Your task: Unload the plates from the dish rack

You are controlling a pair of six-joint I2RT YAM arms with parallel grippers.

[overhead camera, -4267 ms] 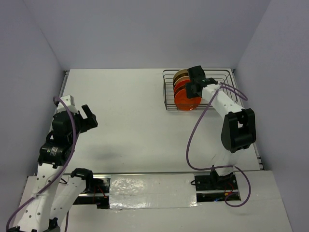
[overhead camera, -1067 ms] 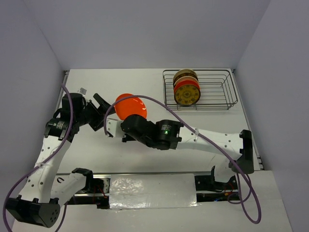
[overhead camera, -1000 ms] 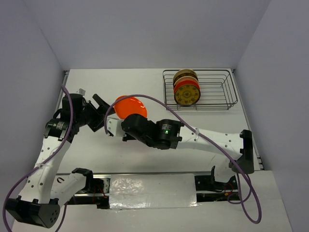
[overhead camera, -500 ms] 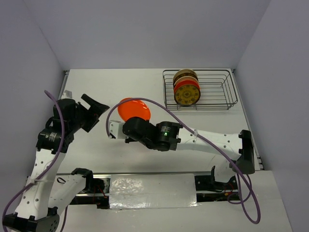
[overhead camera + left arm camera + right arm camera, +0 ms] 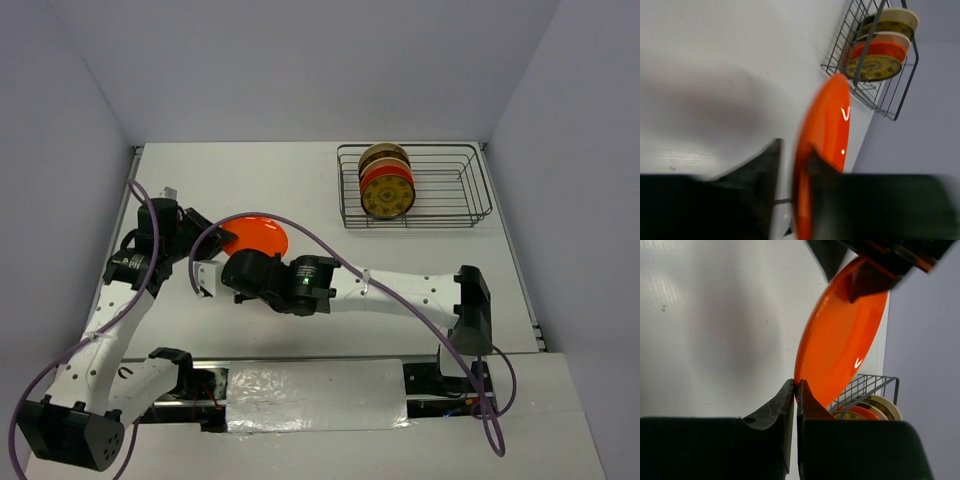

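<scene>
The left arm stands up from its base at the near left corner, bends at the elbow and leans right over the table (image 5: 290, 185). Its gripper (image 5: 793, 147) is partly open, with one finger on each side of the rim of the orange plate (image 5: 256, 236) and a sliver of gap beside one finger. The plate is held tilted over the table's left half. The right gripper (image 5: 796, 385) is pinched tight on the plate's opposite edge, and its arm stretches long and low leftward from its base on the right. At the back right, the dish rack (image 5: 450, 185) holds more plates on edge in its left end, with a dark patterned plate (image 5: 388, 198) at the front.
</scene>
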